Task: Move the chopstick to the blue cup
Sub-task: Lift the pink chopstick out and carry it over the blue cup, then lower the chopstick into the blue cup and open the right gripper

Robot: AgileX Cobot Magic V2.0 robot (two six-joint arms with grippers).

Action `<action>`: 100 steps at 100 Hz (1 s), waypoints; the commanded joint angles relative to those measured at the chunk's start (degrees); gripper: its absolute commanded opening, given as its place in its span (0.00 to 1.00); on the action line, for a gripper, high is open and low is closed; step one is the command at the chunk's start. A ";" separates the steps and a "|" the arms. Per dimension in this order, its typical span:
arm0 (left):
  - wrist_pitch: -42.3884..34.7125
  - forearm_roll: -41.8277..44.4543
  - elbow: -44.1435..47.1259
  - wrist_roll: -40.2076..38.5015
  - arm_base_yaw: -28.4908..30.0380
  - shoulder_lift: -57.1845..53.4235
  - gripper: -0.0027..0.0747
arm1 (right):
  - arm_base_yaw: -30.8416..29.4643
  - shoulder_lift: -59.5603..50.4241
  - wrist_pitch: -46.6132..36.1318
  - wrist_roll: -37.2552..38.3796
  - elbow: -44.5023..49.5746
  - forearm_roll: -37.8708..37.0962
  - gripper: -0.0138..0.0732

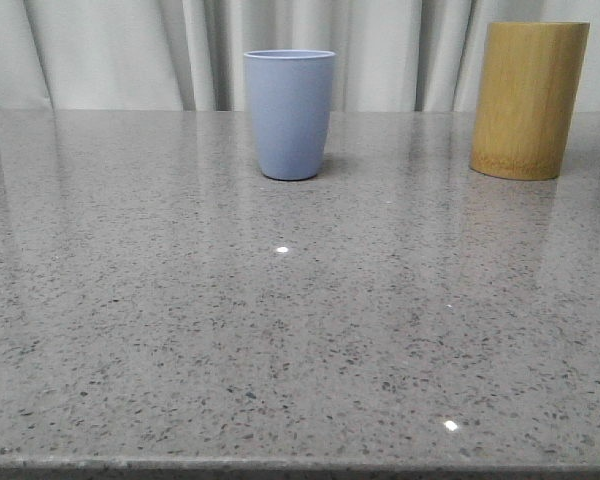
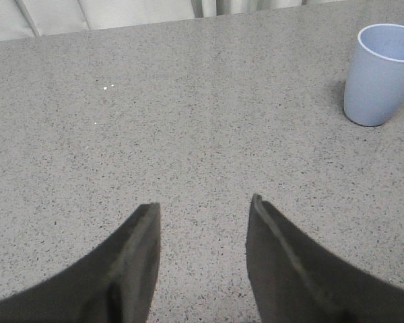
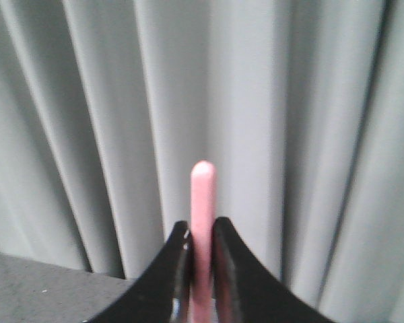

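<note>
A pink chopstick (image 3: 203,222) is pinched between the two black fingers of the right gripper (image 3: 202,232). The stick stands straight up along the fingers, and its rounded tip pokes out past their ends. Only this short top part shows, so I cannot tell how many sticks are held; it looks like one. The right fingers (image 3: 168,269) are squeezed tight on it, with no gap on either side. Behind the stick hangs a pale grey curtain (image 3: 87,101) with long folds. A small corner of the grey table shows below the curtain. This gripper and the stick do not show in the front view.

The blue cup (image 1: 289,113) stands upright on the speckled grey stone table (image 1: 280,330), near its far edge, just in front of the curtain. Its mouth faces up, and I cannot see inside it from the front. To the right of the blue cup, well apart from it, stands a taller bamboo holder (image 1: 528,98), also upright.

The left gripper (image 2: 203,208) hangs over the bare table with its two dark fingers (image 2: 138,256) spread wide apart. It holds nothing and touches nothing. The blue cup (image 2: 380,74) sits beyond it and off to one side, not close to the fingers. From this side the cup's inner wall looks pale blue.
</note>
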 commanded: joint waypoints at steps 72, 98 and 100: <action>-2.88 0.09 -1.41 -0.63 0.19 0.04 0.42 | 15.89 8.64 -12.50 -0.67 -2.03 -0.42 0.12; -2.75 0.09 -1.41 -0.63 0.19 0.04 0.42 | 15.89 12.98 -11.24 -0.65 -2.03 -0.42 0.12; -2.75 0.14 -1.41 -0.63 0.19 0.04 0.42 | 15.89 13.13 -11.14 -0.65 -2.03 -0.42 0.12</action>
